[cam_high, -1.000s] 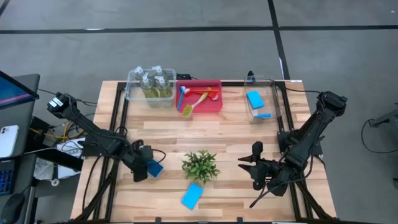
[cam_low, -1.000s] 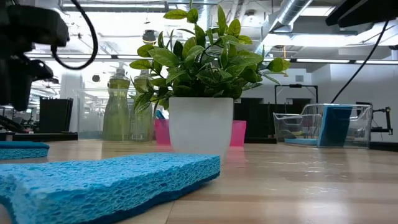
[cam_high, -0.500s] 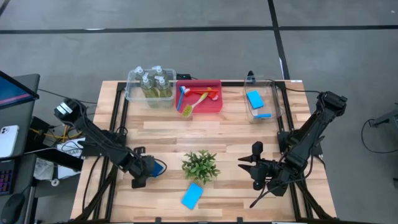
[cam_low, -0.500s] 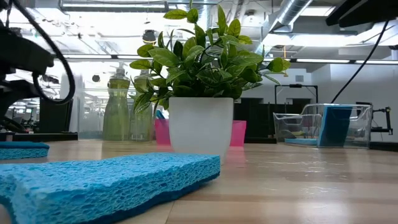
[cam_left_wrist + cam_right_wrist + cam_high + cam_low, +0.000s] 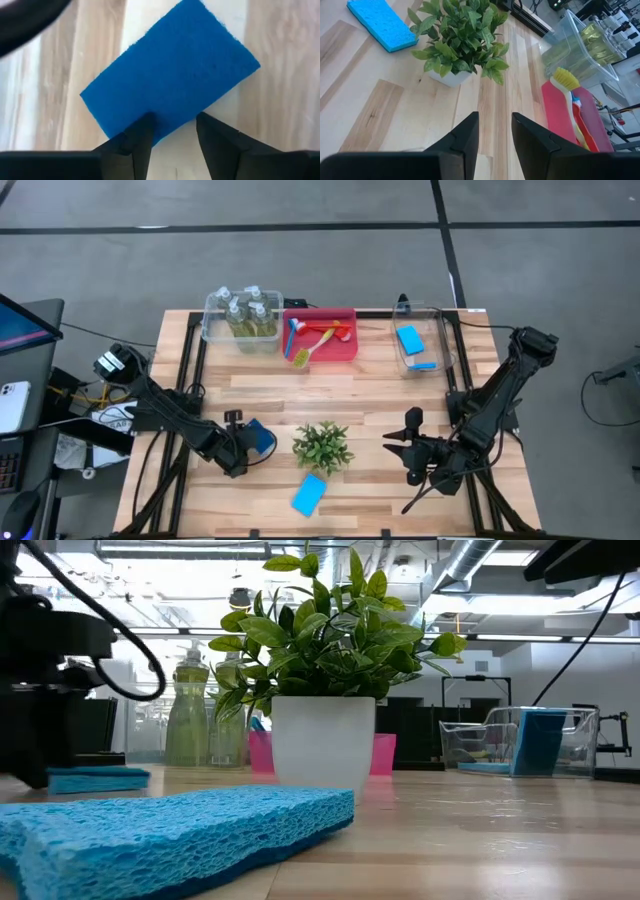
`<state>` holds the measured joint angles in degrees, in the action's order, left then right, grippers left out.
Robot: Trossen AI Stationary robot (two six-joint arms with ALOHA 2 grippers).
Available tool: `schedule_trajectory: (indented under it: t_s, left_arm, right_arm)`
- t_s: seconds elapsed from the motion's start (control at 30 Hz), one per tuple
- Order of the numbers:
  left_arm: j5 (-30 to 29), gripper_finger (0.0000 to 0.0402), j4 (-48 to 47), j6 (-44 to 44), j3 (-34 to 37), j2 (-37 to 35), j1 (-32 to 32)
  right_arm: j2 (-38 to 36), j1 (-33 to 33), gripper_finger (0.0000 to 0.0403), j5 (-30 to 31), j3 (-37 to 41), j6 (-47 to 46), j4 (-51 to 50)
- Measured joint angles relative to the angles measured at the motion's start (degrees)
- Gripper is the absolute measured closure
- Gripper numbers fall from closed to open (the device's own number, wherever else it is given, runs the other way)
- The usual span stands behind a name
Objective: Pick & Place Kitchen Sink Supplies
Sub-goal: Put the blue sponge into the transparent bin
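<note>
A dark-blue sponge (image 5: 260, 437) is at my left gripper (image 5: 247, 446), left of the potted plant (image 5: 322, 446); in the left wrist view the sponge (image 5: 170, 70) fills the picture above my left gripper (image 5: 172, 131), which is not yet shut on it. A light-blue sponge (image 5: 309, 494) lies flat on the table near its near edge, large in the low view as the light-blue sponge (image 5: 170, 830). My right gripper (image 5: 392, 442) waits right of the plant, narrowly open and touching nothing. Bottles (image 5: 245, 315), brushes (image 5: 315, 338) and more sponges (image 5: 410, 340) sit in bins at the far edge. My left gripper is closing at one corner of the dark-blue sponge, not yet gripping it, one finger (image 5: 140, 131) on the short edge and the other beside the long edge. The fingers come steeply down from the table's left. The sponge stays flat and low (image 5: 97, 778); whether it clears the table I cannot tell.
The plant in its white pot (image 5: 322, 745) stands mid-table between the two grippers. A clear bin (image 5: 212, 330) with bottles, a red bin (image 5: 345, 352) with brushes and a clear bin (image 5: 405, 365) with sponges line the far edge. Bare wood lies between the bins and the plant.
My left gripper has moved toward the table's right and a little toward the far edge, turning as it went. The dark-blue sponge has gone with it, closer to the plant; in the low view it has shifted right. The right arm has kept still.
</note>
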<state>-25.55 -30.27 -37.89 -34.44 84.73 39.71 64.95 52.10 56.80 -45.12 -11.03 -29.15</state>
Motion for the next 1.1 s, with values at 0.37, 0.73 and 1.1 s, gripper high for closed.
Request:
schedule_trajectory:
  t_s: [0.37,0.73,1.1]
  left_arm:
    - [-4.33,0.0387,5.54,0.18,0.2,1.88,-1.38]
    - [-3.99,0.0393,5.9,-1.22,0.28,-6.46,-1.38]
    - [-14.29,0.0394,6.37,-7.63,0.22,-28.45,-1.15]
  right_arm:
    - [0.0,-0.22,0.0294,0.02,0.0,-0.01,0.04]
    - [0.0,-2.33,0.0294,0.01,0.0,-0.02,0.1]
    - [0.0,-3.91,0.0294,0.02,0.0,0.97,3.7]
